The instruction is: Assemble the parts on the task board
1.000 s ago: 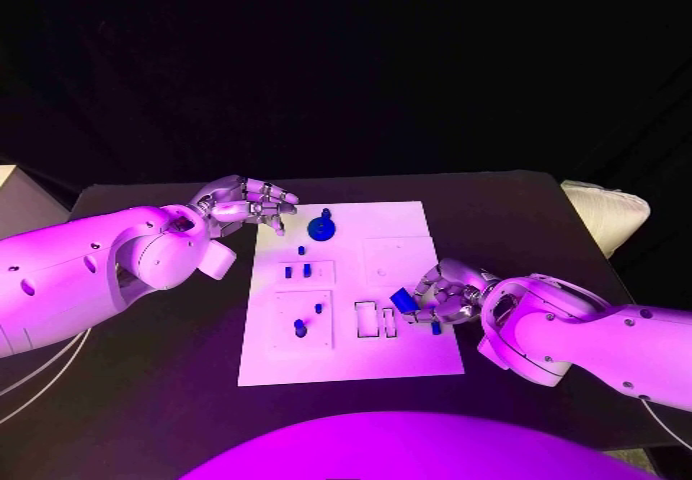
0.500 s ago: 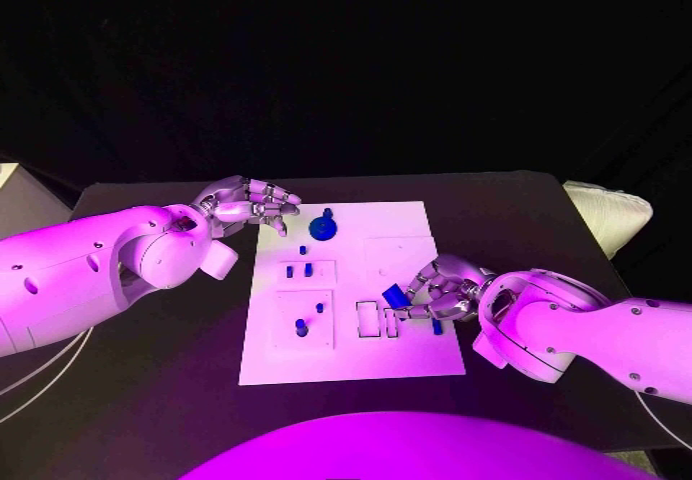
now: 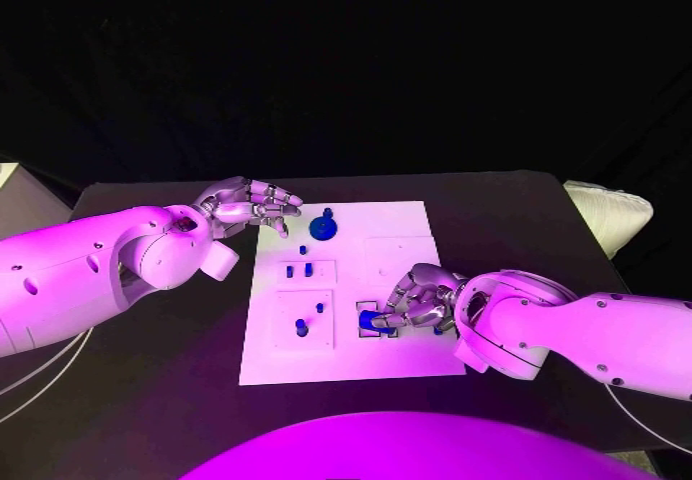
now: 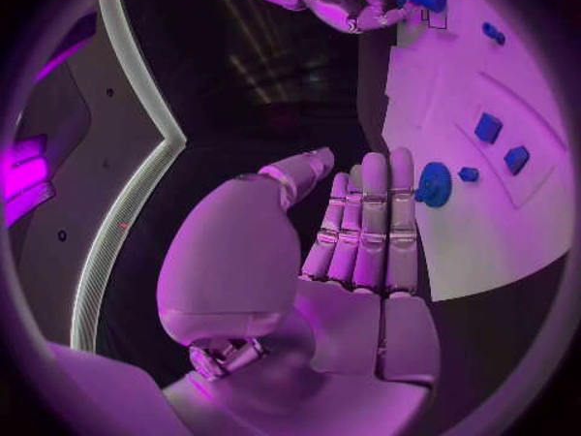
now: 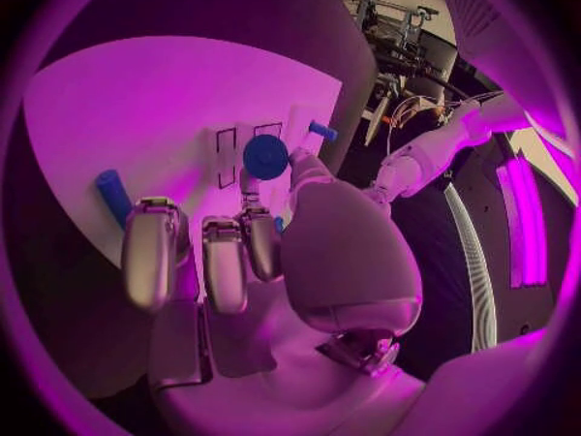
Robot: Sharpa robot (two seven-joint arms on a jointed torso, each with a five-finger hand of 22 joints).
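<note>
The white task board lies mid-table. My right hand pinches a blue part and holds it high over the narrow slots at the board's near right. In the right wrist view the same blue part shows round between the thumb and fingers of the right hand. My left hand hovers at the board's far left corner, holding nothing; the left wrist view shows the left hand with its fingers stretched out. A round blue gear stands on the board close to it.
Other small blue parts sit on the board: one below the gear, a pair in a recess, and two in the near left recess. A pale object lies past the table's right edge.
My right hand has carried the blue part a little leftward over the slots. The left hand has stayed in place.
</note>
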